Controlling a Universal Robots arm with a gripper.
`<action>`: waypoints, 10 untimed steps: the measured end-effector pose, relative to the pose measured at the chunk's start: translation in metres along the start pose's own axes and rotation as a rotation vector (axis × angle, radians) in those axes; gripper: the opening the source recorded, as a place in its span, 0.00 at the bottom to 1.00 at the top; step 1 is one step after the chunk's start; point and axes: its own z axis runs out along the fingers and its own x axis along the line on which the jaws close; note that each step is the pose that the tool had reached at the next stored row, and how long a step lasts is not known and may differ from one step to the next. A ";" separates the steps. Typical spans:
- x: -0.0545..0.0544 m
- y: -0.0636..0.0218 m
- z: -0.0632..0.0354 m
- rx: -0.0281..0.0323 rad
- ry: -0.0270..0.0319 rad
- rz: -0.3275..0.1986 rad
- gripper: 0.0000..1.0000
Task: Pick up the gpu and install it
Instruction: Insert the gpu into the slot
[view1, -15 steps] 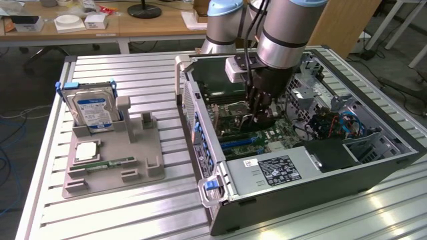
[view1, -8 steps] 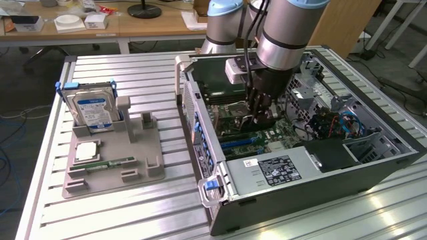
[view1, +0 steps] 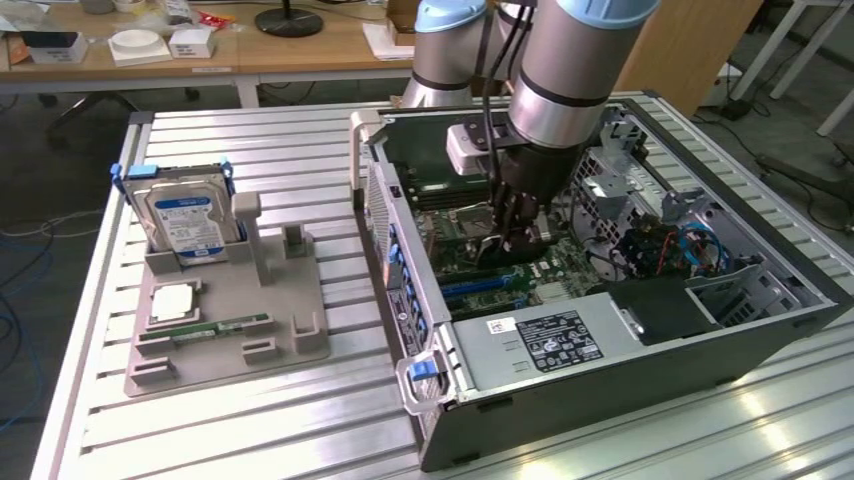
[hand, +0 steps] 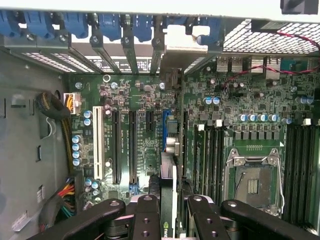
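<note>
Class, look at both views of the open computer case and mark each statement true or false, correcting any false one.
1. The hand is inside the computer case. True.
2. The hand grips the hard drive. False: the hard drive stands in the grey holder outside the case; the hand grips the gpu, edge-on.
3. The processor socket on the motherboard is empty. True.
4. The memory stick is fitted in the motherboard. False: the memory stick lies on the grey holder.
</note>
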 end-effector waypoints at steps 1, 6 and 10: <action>0.000 0.0006 0.0003 0.0001 -0.0001 0.000 0.26; 0.001 0.0011 0.0025 0.0001 -0.0001 0.001 0.26; 0.002 0.0023 0.0047 0.0002 -0.0001 0.002 0.26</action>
